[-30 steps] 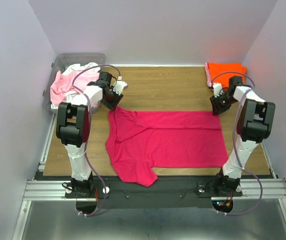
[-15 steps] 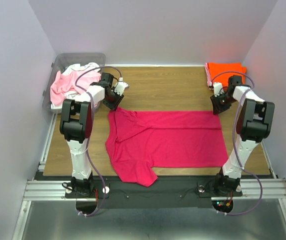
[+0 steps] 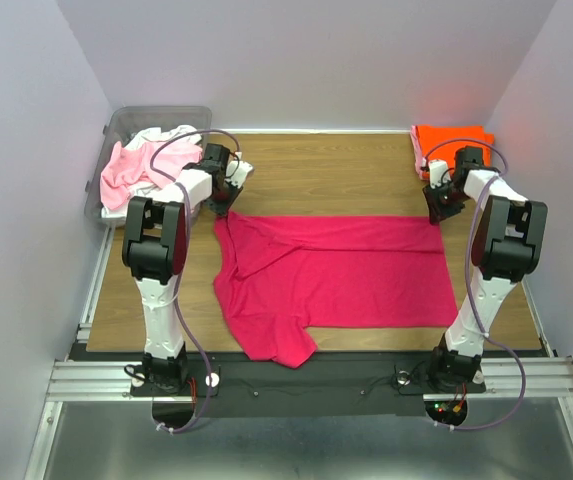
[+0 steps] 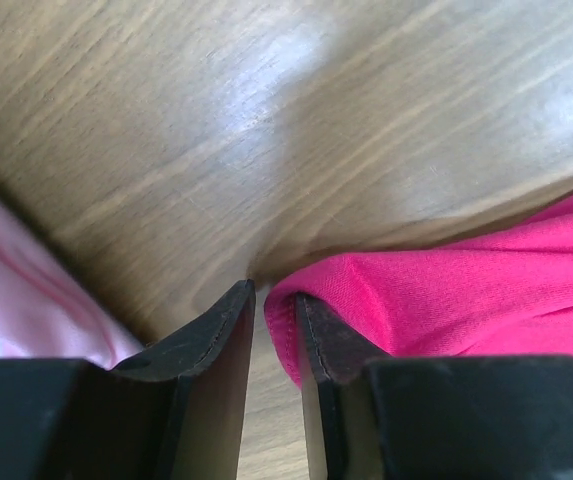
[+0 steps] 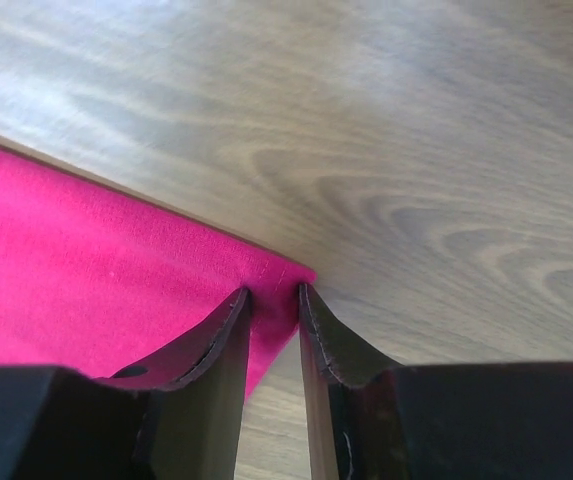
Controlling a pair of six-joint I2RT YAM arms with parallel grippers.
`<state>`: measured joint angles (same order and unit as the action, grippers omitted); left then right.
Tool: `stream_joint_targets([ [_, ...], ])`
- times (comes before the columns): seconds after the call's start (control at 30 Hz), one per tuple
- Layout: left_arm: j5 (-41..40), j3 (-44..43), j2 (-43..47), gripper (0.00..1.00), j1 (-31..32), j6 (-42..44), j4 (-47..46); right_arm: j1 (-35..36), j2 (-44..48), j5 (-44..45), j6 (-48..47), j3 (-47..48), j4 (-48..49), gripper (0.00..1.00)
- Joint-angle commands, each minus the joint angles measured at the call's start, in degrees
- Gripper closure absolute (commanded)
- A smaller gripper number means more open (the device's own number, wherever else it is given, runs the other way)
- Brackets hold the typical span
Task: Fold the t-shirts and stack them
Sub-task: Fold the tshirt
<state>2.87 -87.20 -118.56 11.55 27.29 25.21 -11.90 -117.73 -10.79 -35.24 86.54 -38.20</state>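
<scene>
Magenta t-shirt (image 3: 326, 275) lies spread flat mid-table, centre of the frame. Its long axis runs left to right, and one sleeve hangs toward the lower edge near the arm bases. Its two far corners are what matter. The left fingers (image 3: 225, 198) sit on the upper-left corner and the right fingers (image 3: 442, 204) on the upper-right corner, so each arm has the corner on its own side. The rest of the shirt lies below them in the frame, toward the bases. In the wrist views both pairs of fingers are slightly apart, with magenta hem between the tips. I judge both grips are on, low against the table (image 3: 326, 170). Next move likely carries that far edge, so even tension across both corners counts. Folded orange t-shirt (image 3: 451, 138) is upper right, close behind the right fingers. Clear bin (image 3: 156, 113) upper left holds pale pink and white shirts (image 3: 131, 165).
</scene>
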Motion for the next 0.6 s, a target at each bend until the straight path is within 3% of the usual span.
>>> stream_joint_targets([
  [0.0, -1.0, -5.3, -4.0, 0.66, -0.3, -2.2, 1.6, -0.3, -4.6, 7.0, 2.9, 1.3, 4.9, 0.69],
  [0.3, 0.3, -21.5, -12.1, 0.61, 0.7, -3.8, 4.8, -0.3, -7.6, 5.5, 4.9, 8.3, 5.4, 0.67],
  [0.47, 4.8, -22.1, -7.1, 0.48, 0.8, -4.7, 4.4, 0.4, -1.3, 0.1, 4.7, 6.0, 4.4, 0.61],
  [0.57, 6.3, -22.0, -2.4, 0.45, 0.8, -5.1, 4.4, 0.9, 2.1, -2.7, 4.5, 4.6, 3.7, 0.6],
])
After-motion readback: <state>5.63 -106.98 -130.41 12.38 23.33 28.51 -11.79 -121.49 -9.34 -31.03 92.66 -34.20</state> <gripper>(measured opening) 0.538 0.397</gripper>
